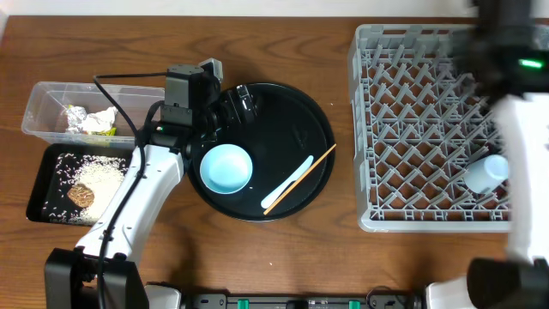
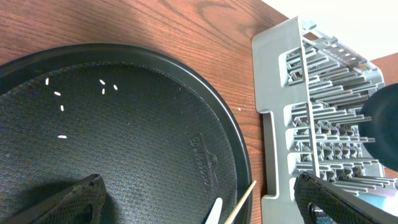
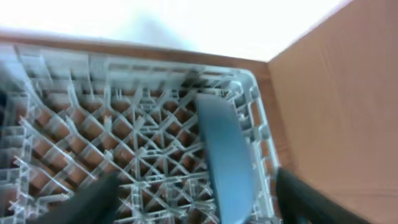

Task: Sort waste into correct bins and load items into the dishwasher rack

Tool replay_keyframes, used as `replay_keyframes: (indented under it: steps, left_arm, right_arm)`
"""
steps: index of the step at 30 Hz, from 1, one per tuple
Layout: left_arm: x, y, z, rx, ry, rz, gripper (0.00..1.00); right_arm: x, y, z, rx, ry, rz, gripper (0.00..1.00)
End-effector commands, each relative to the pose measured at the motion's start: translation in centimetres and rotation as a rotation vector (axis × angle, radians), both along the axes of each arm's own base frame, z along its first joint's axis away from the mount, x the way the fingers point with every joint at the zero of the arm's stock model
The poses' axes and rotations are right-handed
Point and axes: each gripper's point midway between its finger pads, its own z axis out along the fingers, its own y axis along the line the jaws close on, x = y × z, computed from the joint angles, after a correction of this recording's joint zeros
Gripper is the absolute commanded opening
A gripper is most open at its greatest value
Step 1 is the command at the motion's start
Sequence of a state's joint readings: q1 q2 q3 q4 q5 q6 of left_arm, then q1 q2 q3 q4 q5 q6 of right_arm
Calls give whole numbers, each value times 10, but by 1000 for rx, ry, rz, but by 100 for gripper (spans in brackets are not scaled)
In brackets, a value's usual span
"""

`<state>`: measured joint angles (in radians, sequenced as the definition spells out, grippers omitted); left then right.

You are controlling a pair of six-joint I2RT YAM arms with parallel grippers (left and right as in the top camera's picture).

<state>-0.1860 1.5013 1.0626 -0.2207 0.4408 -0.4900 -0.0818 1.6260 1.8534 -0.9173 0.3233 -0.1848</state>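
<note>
The left fingers (image 2: 78, 198) hang over the round tray (image 1: 300, 120), spread wide and holding nothing. Under them a few grains (image 2: 62, 109) lie on the tray's floor. The bowl (image 1: 226, 167) stands on the near part of this tray, close to the left arm. The spoon (image 1: 290, 181) and the chopstick (image 1: 310, 168) lie side by side to its right.

At the left of the desk (image 1: 129, 43), the tub (image 1: 47, 99) holds the tissue (image 1: 101, 118) and the wrapper (image 1: 77, 116). The black bin (image 1: 43, 167) just in front of it holds rice (image 1: 101, 172) and the lump (image 1: 81, 196).

The right fingers (image 3: 308, 196) are over the rack (image 1: 420, 129). They look blurred, but they are apart and grip nothing. Below them the plate (image 3: 225, 158) stands on edge between the pegs, near the rack's wall. The cup (image 1: 485, 173) sits in the rack too, by the right arm.
</note>
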Motion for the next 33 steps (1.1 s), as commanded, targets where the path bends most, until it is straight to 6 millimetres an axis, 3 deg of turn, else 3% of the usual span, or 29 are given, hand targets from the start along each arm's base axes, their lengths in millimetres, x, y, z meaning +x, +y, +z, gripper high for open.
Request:
replay_keyframes:
  steps: [1, 3, 6, 10, 14, 17, 23, 33]
  left_arm:
    - [-2, 3, 3, 11, -15, 0, 98]
    - [-2, 3, 3, 11, -15, 0, 98]
    - [-2, 3, 3, 11, -15, 0, 98]
    - [-2, 3, 3, 11, -15, 0, 98]
    - [-2, 3, 3, 11, -15, 0, 98]
    - [-2, 3, 3, 11, -15, 0, 98]
    - [-2, 3, 3, 11, -16, 0, 98]
    - [-2, 3, 3, 11, -15, 0, 98]
  right_arm:
    - [-10, -12, 10, 305, -97, -11, 47]
    - [-21, -37, 8, 378, -106, -55, 23]
    - [-33, -68, -4, 474, -106, -120, 8]
    - [-37, -96, -28, 573, -86, -151, 2]
    - [-30, -109, -54, 637, -46, -163, 1]
    - [-22, -111, -78, 682, 0, -136, 1]
    - [-11, -97, -110, 794, 71, -65, 1]
    - [-15, -83, -119, 851, 122, -84, 1]
